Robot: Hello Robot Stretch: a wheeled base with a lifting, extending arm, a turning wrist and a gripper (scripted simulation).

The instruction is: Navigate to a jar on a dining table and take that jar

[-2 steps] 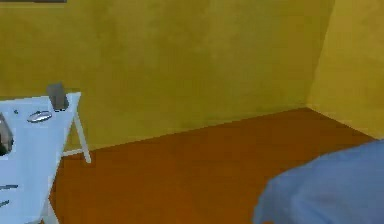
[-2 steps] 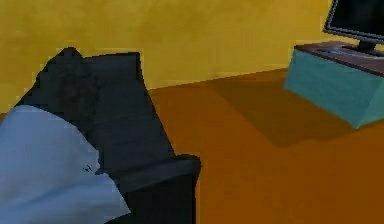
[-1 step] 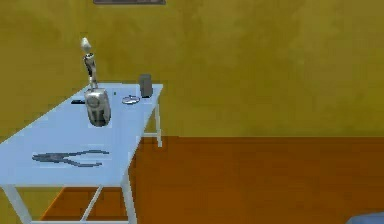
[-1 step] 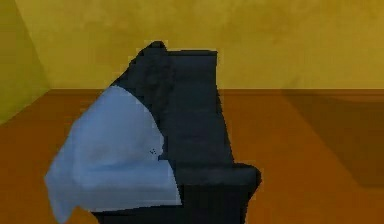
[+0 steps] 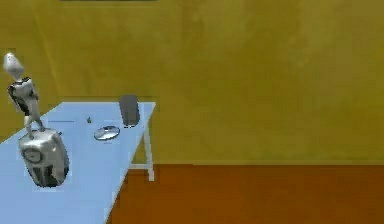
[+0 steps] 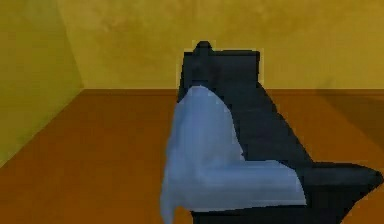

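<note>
Silvery object (image 5: 45, 158), near left on pale blue table (image 5: 90, 182); statuette (image 5: 22, 95) behind it. Dark upright container (image 5: 129, 110), contents indiscernible, at table's far right corner beside small round dish (image 5: 106, 132). Claw state: cannot tell.

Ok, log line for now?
stage: navigation | table: forward view's left | dark jar: on table's far end | arm side view: robot's own dark and blue parts
</note>
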